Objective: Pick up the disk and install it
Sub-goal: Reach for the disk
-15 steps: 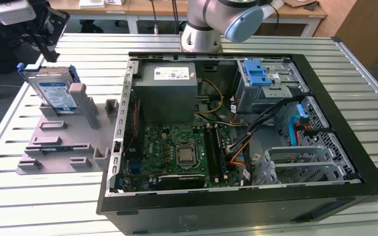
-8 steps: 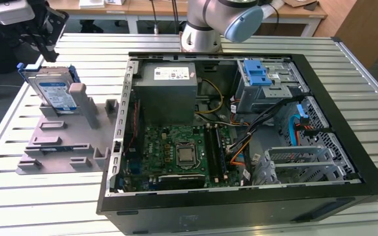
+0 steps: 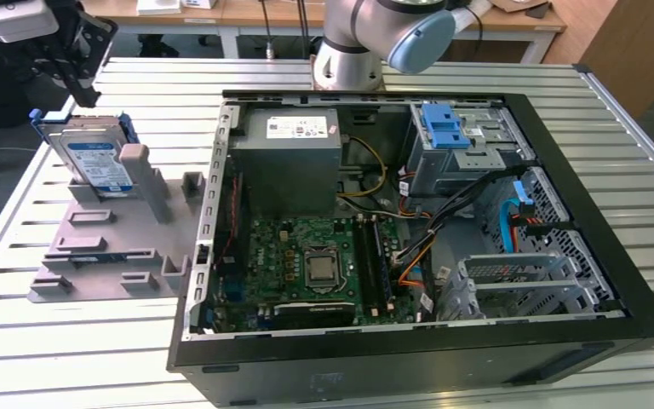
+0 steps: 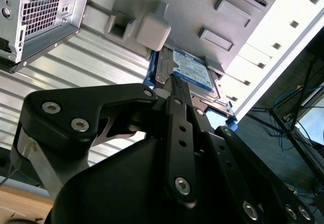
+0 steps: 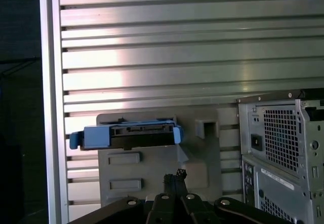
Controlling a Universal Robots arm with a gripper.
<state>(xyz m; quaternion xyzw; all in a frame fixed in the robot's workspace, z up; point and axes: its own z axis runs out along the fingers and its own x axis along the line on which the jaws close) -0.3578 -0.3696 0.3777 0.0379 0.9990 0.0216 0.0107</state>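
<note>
The pick-up step is in hand. The disk (image 3: 94, 162) has not been lifted yet and stands on edge in the grey stand (image 3: 111, 247), near the counter (image 3: 31, 358) edge on the exterior view's left, beside the open computer case (image 3: 418, 213). The tool (image 3: 77, 77) hangs just above the disk, closed and gripping nothing. I judge a grasp calls for the tool to open wider than the disk and descend squarely over its top edge.
</note>
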